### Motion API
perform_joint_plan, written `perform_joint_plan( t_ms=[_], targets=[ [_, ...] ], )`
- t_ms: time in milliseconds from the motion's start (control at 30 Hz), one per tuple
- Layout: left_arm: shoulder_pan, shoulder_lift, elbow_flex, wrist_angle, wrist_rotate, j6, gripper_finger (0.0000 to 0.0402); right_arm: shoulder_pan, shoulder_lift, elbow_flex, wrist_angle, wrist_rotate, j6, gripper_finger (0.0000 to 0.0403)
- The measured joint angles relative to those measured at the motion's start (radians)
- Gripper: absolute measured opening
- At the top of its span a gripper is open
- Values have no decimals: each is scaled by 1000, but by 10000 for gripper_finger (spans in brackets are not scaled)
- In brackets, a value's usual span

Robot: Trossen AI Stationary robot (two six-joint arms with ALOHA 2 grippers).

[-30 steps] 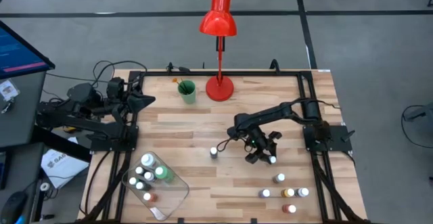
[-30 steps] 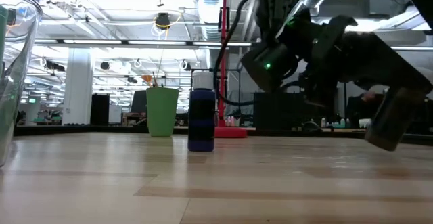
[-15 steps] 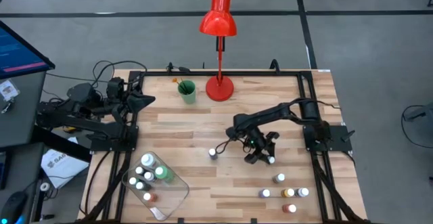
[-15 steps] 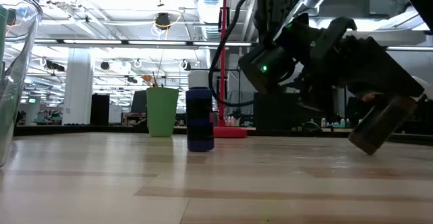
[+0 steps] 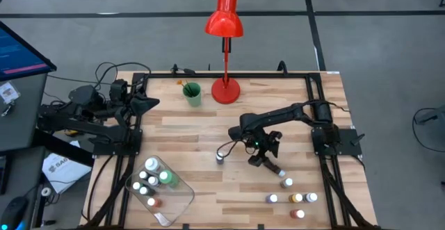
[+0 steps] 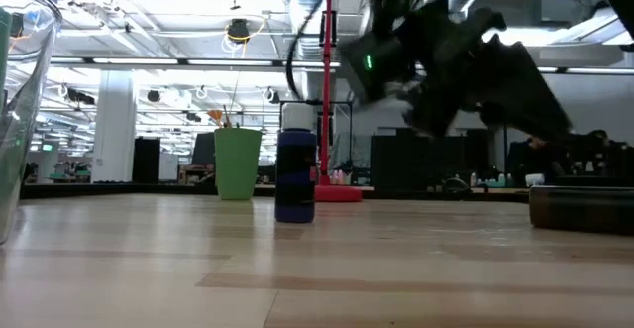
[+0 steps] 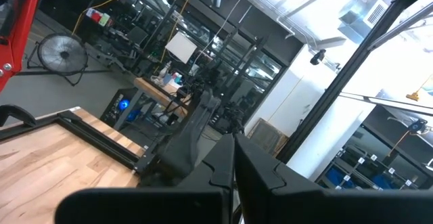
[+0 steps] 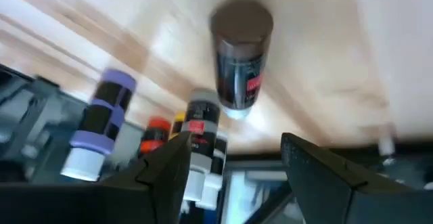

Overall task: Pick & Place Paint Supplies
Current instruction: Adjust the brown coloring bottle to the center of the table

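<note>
— Where does the right gripper (image 5: 260, 158) stand?
— Over the middle of the table (image 5: 181, 129), a little to the right side, with its jaws spread apart and nothing between them.
— And the dark paint bottle (image 5: 273, 167)?
— On its side on the wood, just beyond the fingertips, apart from them. In the right wrist view its brown base (image 8: 241, 22) faces the camera and the two fingers (image 8: 318, 176) stand either side of the sightline, short of it (no contact that I can see). The low view shows it lying flat at the far right (image 6: 580, 209).
— What is around it?
— A blue bottle (image 5: 220, 157) stands upright on the other side of the gripper, near it. Toward the front right a small group of white-capped bottles (image 5: 297, 198) stands close together, the nearest one (image 5: 287, 182) just beside the lying bottle's far end.
— The rest?
— More bottles sit in the clear tray (image 5: 182, 201) at the front left. The green cup (image 5: 192, 93) and red lamp (image 5: 226, 87) are at the back.
— The left gripper (image 5: 147, 103)?
— Parked at the table's left edge, fingers pressed together, holding nothing
</note>
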Motion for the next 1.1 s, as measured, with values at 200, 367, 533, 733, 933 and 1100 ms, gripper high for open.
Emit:
perform_joint_plan(
  t_ms=[200, 367, 533, 733, 933, 1100],
  targets=[
    [0, 0, 0, 0, 0, 0, 2, 57, -196, -28, 225, 162, 175, 223],
    [0, 0, 0, 0, 0, 23, 2, 94, -357, -168, 317, 233, 319, 221],
    [0, 22, 0, 1, 0, 94, 3, 146, -439, -334, 440, 273, 438, 221],
    [0, 79, 0, 0, 0, 109, 32, 201, -487, -456, 601, 300, 487, 221],
    [0, 121, 0, 0, 0, 106, 78, 263, -542, -502, 604, 377, 478, 240],
    [0, 128, 0, 1, 0, 103, 102, 294, -539, -541, 648, 413, 460, 258]
  ],
)
